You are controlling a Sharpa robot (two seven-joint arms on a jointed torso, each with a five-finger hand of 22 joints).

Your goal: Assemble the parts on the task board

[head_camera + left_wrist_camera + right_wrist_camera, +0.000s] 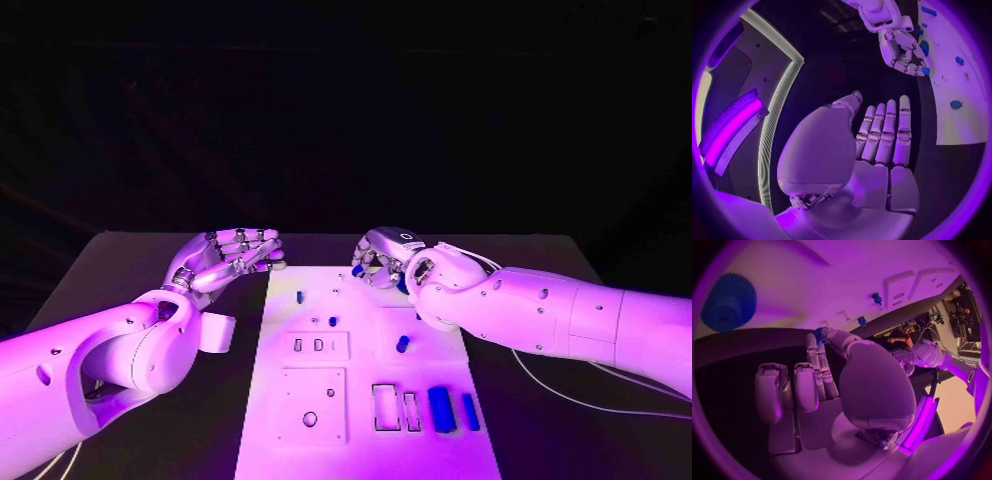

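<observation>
Where fingers meet, right hand (384,256) pinching a small blue part (819,335), axis unclear; left hand (231,256) loose, empty.

Left hand (231,255) raised beside task board (361,420), right hand (387,258) over its far end, blue parts (441,409) near

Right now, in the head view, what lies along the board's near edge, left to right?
Square plate with an oval hole → empty rectangular slot frame → narrow slot → wide blue bar → thin blue bar.
</observation>
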